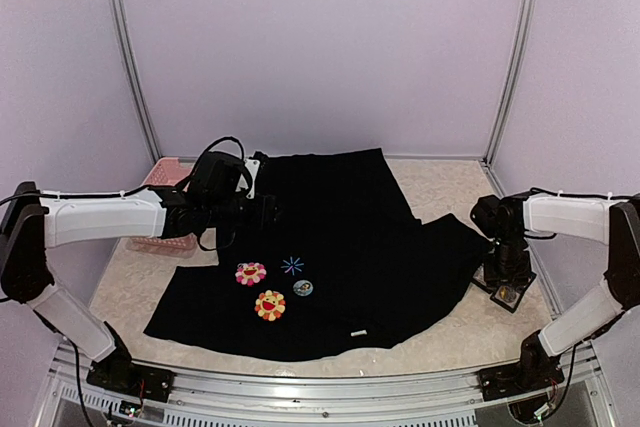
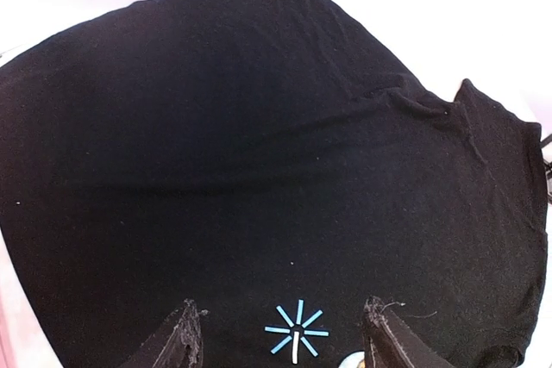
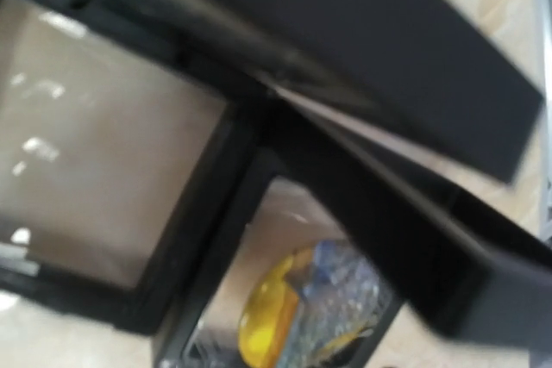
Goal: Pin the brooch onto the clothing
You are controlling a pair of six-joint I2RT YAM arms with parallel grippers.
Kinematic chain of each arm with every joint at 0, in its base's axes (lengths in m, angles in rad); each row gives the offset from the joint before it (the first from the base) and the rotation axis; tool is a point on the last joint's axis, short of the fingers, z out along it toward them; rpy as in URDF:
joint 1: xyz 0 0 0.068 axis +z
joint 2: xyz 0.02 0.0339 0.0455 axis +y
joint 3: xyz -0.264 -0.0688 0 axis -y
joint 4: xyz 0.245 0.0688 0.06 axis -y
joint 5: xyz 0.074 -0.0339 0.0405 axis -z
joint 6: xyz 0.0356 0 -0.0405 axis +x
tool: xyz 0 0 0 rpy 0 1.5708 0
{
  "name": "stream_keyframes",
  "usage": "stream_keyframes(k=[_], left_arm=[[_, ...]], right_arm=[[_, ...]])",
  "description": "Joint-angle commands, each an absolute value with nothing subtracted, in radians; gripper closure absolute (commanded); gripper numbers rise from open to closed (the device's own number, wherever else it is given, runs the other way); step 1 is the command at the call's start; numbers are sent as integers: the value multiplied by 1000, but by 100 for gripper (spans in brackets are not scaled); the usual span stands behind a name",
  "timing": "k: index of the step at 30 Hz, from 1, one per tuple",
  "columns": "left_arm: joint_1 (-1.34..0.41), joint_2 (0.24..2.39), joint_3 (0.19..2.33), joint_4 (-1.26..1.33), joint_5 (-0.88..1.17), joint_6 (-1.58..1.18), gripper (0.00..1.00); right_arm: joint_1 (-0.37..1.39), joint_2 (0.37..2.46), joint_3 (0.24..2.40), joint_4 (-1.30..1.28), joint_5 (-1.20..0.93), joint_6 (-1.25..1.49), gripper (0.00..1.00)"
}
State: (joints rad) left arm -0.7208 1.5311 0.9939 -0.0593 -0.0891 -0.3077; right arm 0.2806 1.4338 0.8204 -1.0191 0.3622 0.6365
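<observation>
- Nearest the arm bases, the clothing (image 1: 400,257), a black T-shirt, lies spread flat on the pale table (image 1: 440,342). A small white hem label (image 1: 358,333) sits near its front edge.
- Left of the label and slightly behind it is an orange-yellow flower patch (image 1: 270,305), with a pink flower patch (image 1: 251,273) slightly further back and to the left.
- The brooch (image 1: 303,288), a small round badge, lies flat on the shirt just right of the two flowers. A thin blue starburst (image 1: 292,265) lies just behind it.
- The left gripper (image 2: 282,308) hangs over the shirt behind the starburst. Its fingers (image 2: 177,342) are partly open and hold nothing.
- The brooch is apart from that gripper, on its near side, with the starburst lying between them.
- In the left wrist view only a pale sliver of the brooch shows at the bottom edge, beside the inner side of one finger. The starburst lies between the two fingers.
- At the right edge of the shirt, the right gripper (image 1: 508,277) points down over a small dark box (image 1: 507,296) on the table. It is well apart from the brooch.
- The right wrist view is blurred. It shows black frames and something yellow with a clear wrapping (image 3: 297,312). Whether that gripper is spread or closed cannot be told.
- Furthest back on the left, a pink basket (image 1: 165,175) is partly hidden behind the left arm.
</observation>
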Motion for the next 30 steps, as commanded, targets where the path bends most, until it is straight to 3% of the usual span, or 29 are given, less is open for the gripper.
stream_keyframes(k=[1, 7, 15, 19, 25, 30], left_arm=[[-731, 1511, 985, -38, -56, -302, 40], [-732, 1502, 989, -38, -53, -298, 40], [-732, 1512, 998, -43, -31, -300, 40], [-731, 1511, 997, -38, -28, -299, 40], [-729, 1505, 997, -36, -26, -295, 40], [-727, 1494, 994, -34, -26, -291, 40]], right_arm=[[225, 1462, 796, -905, 351, 639, 52], [210, 1454, 780, -892, 370, 660, 58], [206, 1481, 791, -918, 370, 668, 56], [206, 1381, 787, -846, 295, 644, 58], [166, 1091, 693, -715, 176, 706, 37], [113, 977, 590, -678, 124, 797, 22]])
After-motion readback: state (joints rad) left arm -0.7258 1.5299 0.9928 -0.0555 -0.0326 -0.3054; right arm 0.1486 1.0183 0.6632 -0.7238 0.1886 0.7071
